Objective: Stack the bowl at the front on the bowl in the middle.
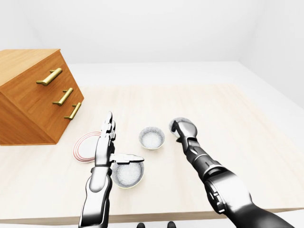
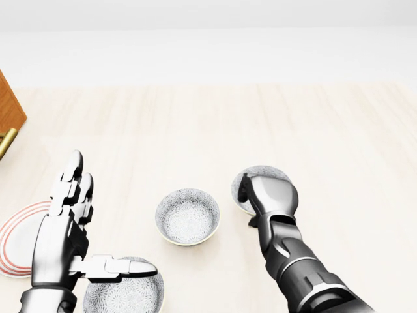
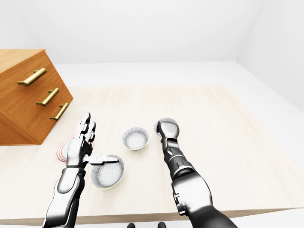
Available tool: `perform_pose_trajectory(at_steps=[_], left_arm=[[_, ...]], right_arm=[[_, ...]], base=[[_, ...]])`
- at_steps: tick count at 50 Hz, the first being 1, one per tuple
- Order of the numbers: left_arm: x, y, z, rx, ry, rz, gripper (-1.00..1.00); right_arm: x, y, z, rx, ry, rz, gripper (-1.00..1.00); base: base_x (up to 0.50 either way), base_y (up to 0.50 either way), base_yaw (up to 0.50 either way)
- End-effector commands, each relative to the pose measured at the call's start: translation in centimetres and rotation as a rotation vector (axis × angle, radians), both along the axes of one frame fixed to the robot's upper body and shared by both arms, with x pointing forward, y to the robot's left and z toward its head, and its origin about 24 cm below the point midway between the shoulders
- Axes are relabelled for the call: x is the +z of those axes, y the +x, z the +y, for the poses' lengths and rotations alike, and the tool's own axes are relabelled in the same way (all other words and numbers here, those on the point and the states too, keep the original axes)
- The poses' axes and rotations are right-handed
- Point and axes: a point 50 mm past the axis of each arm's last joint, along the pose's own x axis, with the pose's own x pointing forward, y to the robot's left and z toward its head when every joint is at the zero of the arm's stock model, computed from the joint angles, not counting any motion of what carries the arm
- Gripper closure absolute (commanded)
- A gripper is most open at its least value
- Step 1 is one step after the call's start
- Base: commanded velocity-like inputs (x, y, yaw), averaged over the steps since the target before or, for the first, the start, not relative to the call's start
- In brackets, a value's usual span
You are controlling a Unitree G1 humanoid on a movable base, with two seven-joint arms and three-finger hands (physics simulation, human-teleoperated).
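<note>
A pale wooden bench [image 1: 237, 142] carried three bowls, a plate and a wooden drawer chest. The nearest bowl [image 1: 127, 175], speckled grey inside with a cream rim, sat close to the bench's near edge, left of centre. The middle bowl [image 1: 151, 137], of the same pattern, stood farther off and a little to the right, apart from the near one. A third bowl [image 2: 251, 186] lay to the right of the middle one, mostly hidden behind the right hand.

The left hand [image 1: 108, 142] was spread wide: its two long fingers [image 2: 71, 186] pointed away up the bench, while the thumb [image 2: 117, 266] stuck out to the right across the far rim of the nearest bowl. Whether the thumb touched the rim could not be told. The hand gripped nothing.

The right hand [image 2: 267, 192] showed its rounded back to the cameras and covered much of the third bowl. Its fingers were hidden underneath, so it could not be told whether they were spread or closed.

A white plate with red rings [image 1: 85, 146] lay just left of the left hand, partly behind it. At the far left stood the drawer chest [image 1: 33, 99], tilted in the views, with three brass handles [image 1: 61, 96] on its face.
</note>
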Motion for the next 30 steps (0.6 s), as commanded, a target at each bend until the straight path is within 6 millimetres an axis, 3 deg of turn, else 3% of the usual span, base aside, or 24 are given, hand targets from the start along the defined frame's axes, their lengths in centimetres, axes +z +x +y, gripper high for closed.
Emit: perform_pose_trajectory(at_steps=[1,18,30], left_arm=[[-0.2,0.0,0.1,0.002,-0.003,0.003,-1.0],[-0.5,0.1,0.1,0.001,-0.012,0.009,-1.0],[-0.5,0.2,0.2,0.005,-0.011,0.009,-1.0]], right_arm=[[-1.3,-0.8,-0.3,-0.006,-0.012,0.048,1.0],[0.0,-0.1,-1.1,-0.048,0.0,-0.043,1.0],[2.9,1.2,-0.6,-0.013,-0.03,-0.213,1.0]], base=[[0.0,0.0,0.0],[0.0,0.0,0.0],[0.0,0.0,0.0]])
